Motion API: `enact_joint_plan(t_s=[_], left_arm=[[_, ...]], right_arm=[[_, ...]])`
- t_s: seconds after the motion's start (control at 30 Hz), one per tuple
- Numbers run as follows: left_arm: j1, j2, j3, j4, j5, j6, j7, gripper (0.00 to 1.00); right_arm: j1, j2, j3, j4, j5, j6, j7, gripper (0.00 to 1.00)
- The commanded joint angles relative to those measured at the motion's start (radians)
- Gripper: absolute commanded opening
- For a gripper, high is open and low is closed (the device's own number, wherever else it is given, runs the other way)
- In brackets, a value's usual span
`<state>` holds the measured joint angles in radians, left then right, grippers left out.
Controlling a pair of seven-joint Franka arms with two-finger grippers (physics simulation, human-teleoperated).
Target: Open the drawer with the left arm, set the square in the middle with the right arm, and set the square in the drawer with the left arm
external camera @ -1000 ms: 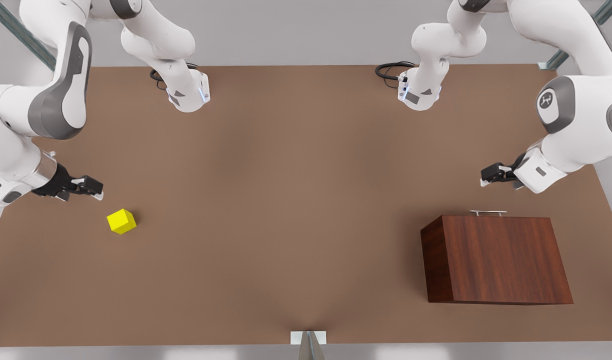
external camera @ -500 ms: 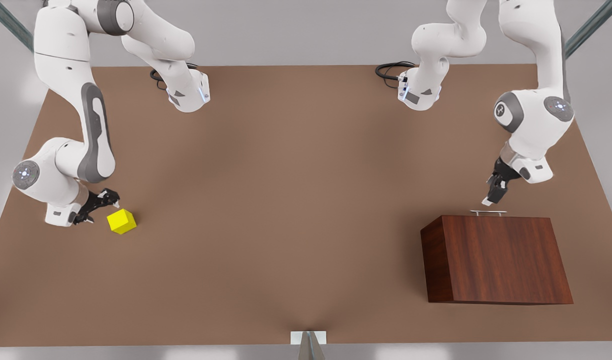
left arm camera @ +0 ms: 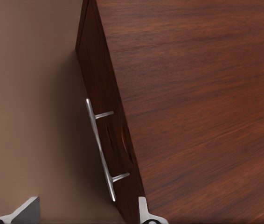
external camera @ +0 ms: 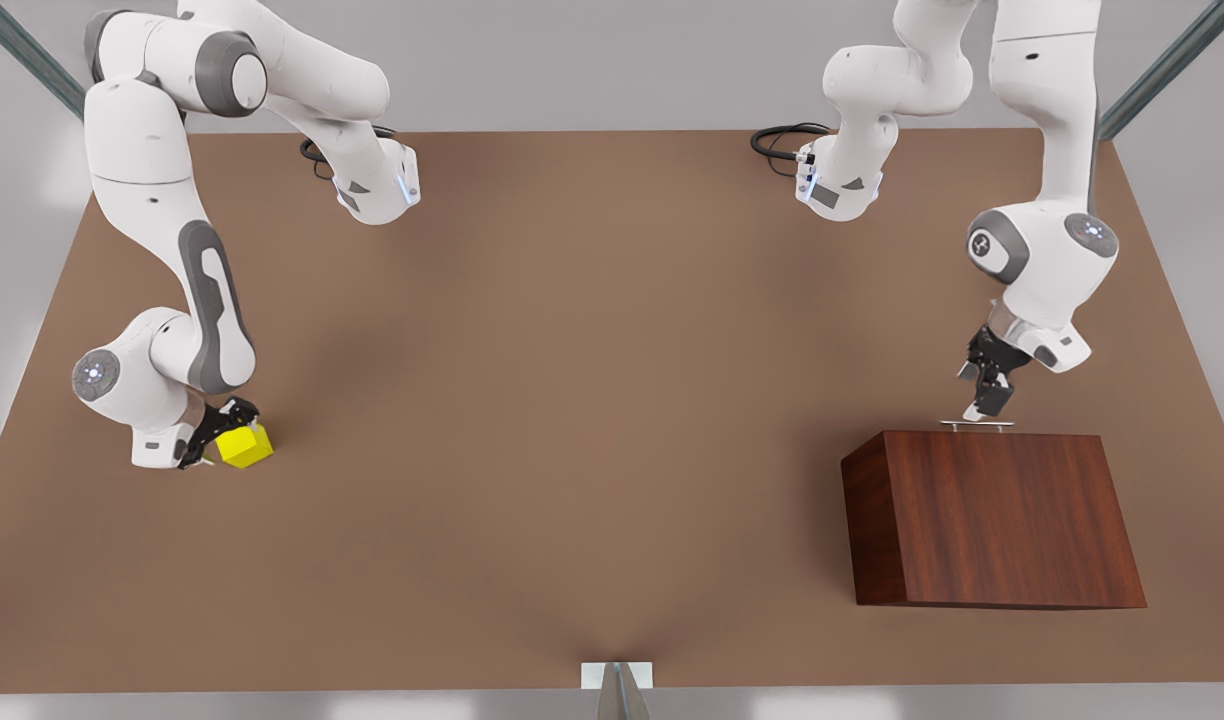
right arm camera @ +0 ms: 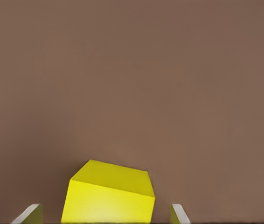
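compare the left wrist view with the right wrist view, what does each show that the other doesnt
Left wrist view alone: the wooden box with its closed drawer and silver handle; the left claw is open, its fingertips to either side of the handle's near end, not yet touching it.

Right wrist view alone: the yellow cube, sitting between the open fingertips of the right claw.

Both: the brown table and a pair of pale fingertips at the frame's edge.
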<state>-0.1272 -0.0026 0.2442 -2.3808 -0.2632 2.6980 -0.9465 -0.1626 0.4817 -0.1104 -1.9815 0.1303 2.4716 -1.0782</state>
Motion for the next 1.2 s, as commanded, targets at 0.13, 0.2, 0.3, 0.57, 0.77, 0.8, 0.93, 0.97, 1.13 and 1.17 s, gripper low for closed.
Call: enact_joint_plan(t_s=[0.13, 0.2, 0.3, 0.57, 0.77, 0.8, 0.93, 0.97, 1.13, 1.17], left_arm=[[0.063, 0.033, 0.014, 0.0, -0.065, 0.026, 0.0, 1.0], [0.067, 0.049, 0.014, 0.0, -0.071, 0.029, 0.0, 1.0], [0.072, 0.064, 0.026, 0.0, -0.082, 0.033, 0.0, 1.0], [0.07, 0.095, 0.026, 0.002, -0.094, 0.052, 0.002, 1.0], [0.07, 0.101, 0.024, 0.008, -0.096, 0.054, 0.002, 1.0], [0.07, 0.108, 0.024, 0.008, -0.096, 0.066, 0.002, 1.0], [0.07, 0.133, 0.024, 0.009, -0.096, 0.069, 0.003, 1.0], [0.072, 0.136, 0.024, 0.009, -0.096, 0.069, 0.003, 1.0], [0.07, 0.131, 0.024, 0.008, -0.097, 0.065, 0.003, 1.0], [0.07, 0.125, 0.024, 0.008, -0.097, 0.057, 0.003, 1.0]], right_arm=[[0.0, 0.0, 0.0, -0.06, 0.051, 0.064, 0.011, 1.0], [0.0, 0.009, 0.0, -0.06, 0.052, 0.067, 0.011, 1.0], [-0.002, 0.028, 0.0, -0.066, 0.052, 0.095, 0.011, 1.0], [-0.008, 0.041, 0.0, -0.097, 0.069, 0.125, 0.011, 0.83], [-0.008, 0.029, -0.002, -0.112, 0.069, 0.133, 0.012, 0.68], [-0.008, 0.021, -0.002, -0.112, 0.069, 0.129, 0.014, 0.66], [-0.008, 0.015, -0.002, -0.114, 0.069, 0.13, 0.023, 0.59], [-0.006, 0.012, -0.002, -0.112, 0.069, 0.129, 0.023, 0.59], [0.153, -0.084, 0.0, -0.115, 0.068, 0.05, 0.314, 0.59], [0.212, -0.087, 0.0, -0.109, 0.066, 0.049, 0.412, 0.59]])
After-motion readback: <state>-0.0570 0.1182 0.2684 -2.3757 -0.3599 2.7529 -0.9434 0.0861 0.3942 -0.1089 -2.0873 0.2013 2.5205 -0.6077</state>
